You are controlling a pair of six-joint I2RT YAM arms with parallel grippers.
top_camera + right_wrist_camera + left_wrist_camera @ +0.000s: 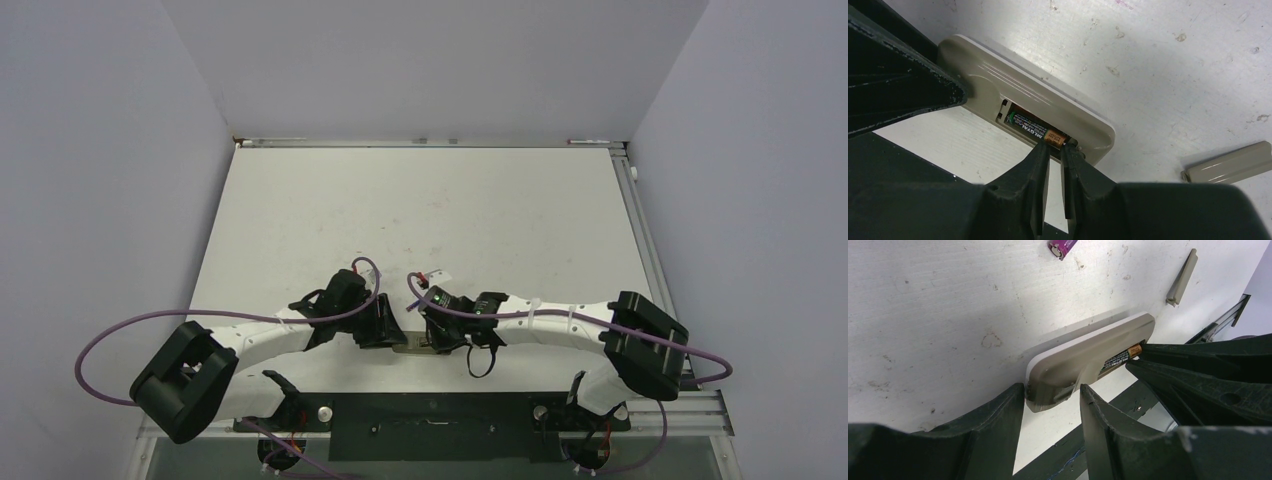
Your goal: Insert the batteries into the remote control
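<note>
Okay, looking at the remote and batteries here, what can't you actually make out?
- Top view: remote control almost hidden under left pincer and right pincer.
- Left wrist view: purple battery cut off by the top edge.
- Right wrist view: black battery, end covered by right pincer; gripped or pressed, unclear.
- All views: remote's button side faces the table.

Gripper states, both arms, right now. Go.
Left gripper: part open around the end of the remote control.
Right gripper: closed on the copper end of the black battery, which lies in the remote's recess.
</note>
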